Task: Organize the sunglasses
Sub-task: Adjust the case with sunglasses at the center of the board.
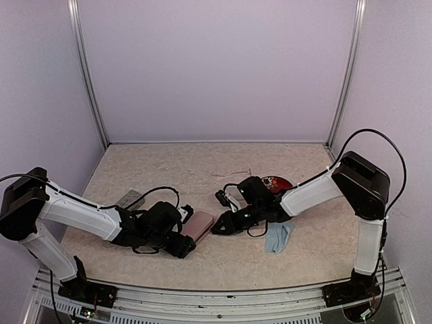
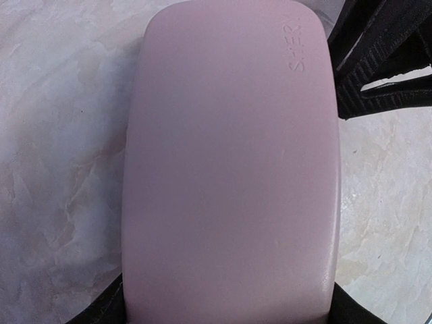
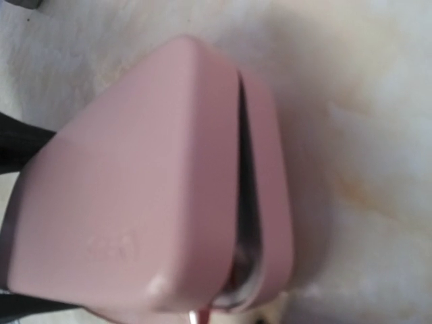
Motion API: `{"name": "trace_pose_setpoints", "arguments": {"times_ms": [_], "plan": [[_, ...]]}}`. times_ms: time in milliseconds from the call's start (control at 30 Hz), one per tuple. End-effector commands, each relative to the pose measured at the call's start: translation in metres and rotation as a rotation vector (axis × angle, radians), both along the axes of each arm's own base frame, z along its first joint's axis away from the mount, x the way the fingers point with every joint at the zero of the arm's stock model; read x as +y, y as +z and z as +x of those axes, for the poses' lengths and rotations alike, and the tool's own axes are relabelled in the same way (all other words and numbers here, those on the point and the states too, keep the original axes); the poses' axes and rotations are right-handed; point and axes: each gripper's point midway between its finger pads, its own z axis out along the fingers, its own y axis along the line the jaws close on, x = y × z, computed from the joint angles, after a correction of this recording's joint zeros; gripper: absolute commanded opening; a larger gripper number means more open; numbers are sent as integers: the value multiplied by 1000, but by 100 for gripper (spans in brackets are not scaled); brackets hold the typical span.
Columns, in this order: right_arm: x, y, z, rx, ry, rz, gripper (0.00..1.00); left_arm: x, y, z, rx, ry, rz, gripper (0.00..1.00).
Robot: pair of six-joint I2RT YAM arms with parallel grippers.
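A round red pouch lies on the table (image 1: 202,162) a little right of its middle. It sits just behind the right arm (image 1: 310,192), which hides its near side.

Nearer the table's front edge and left of centre lies a pink case (image 1: 200,225). In the right wrist view its lid stands ajar by a thin slit. The left gripper (image 1: 187,231) grips this case across its width, with a finger (image 2: 101,314) pressed to each long side. The right gripper (image 1: 223,227) is low at the case's right end, close against it. A narrow gap shows between its fingers, but whether they pinch the case cannot be told.

A blue cloth (image 1: 278,237) lies just under the right arm towards the front edge. A grey case (image 1: 129,199) rests near the left edge, beyond the left arm.
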Motion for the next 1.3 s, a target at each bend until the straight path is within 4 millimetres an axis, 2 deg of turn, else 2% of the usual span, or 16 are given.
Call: {"name": "trace_pose_setpoints", "arguments": {"times_ms": [0, 767, 1267], "plan": [[10, 3, 0, 1, 4, 19, 24, -5, 7, 3, -14, 6, -11, 44], [21, 3, 3, 85, -19, 80, 17, -13, 1, -8, -11, -51, 16, 45], [15, 8, 5, 281, -53, 264, 13, -18, -1, -16, -32, -92, 46, 45]]}}
